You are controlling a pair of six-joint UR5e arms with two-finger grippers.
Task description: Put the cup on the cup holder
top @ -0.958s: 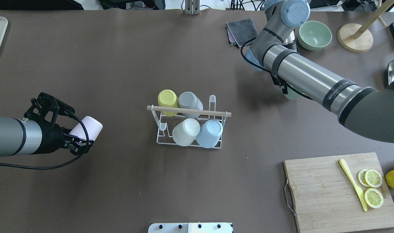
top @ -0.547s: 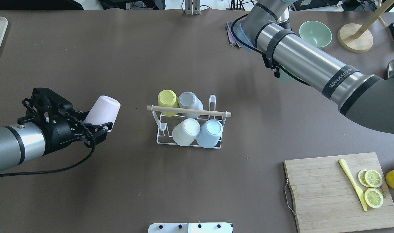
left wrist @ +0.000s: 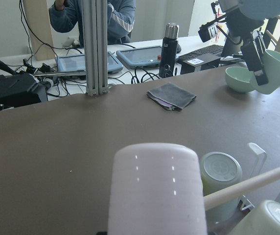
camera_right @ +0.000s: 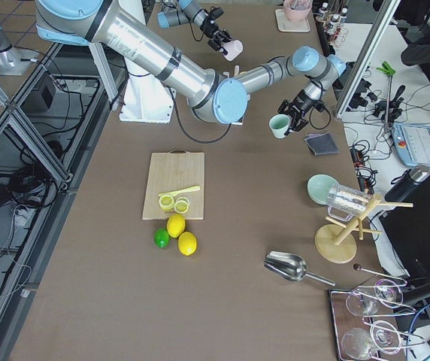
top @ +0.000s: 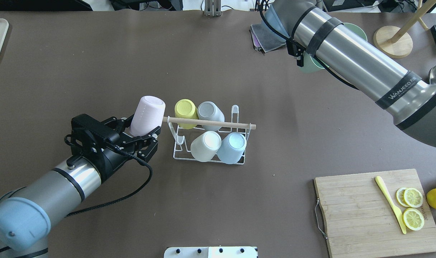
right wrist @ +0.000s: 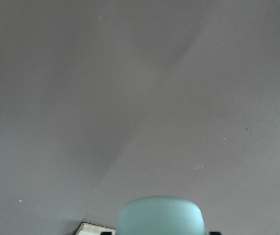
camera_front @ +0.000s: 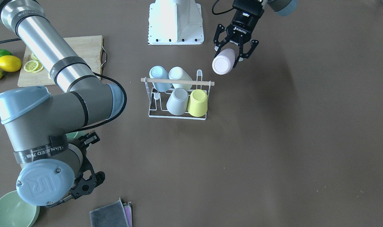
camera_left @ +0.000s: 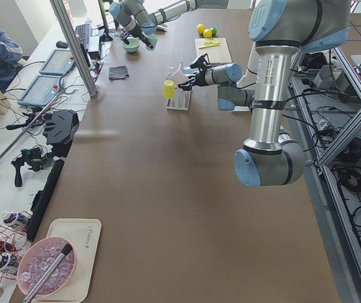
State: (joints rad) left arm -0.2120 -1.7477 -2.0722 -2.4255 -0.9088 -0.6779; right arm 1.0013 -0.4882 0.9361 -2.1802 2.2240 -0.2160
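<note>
Pink cup: tilted in the air, closed base up and away from the robot, mouth toward the wrist, just beside the left end of the rod.
Left gripper: fingers clamped on the pink cup's lower wall.
Cup holder: mid-table, carrying four cups upside down.
Right gripper: grips a green cup aloft, far right, well apart from the cup holder.

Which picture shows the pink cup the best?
The exterior front-facing view: the whole pink cup shows in the left pincer. Overhead shows it too; the left wrist view sees only its side; side views show it tiny.
</note>
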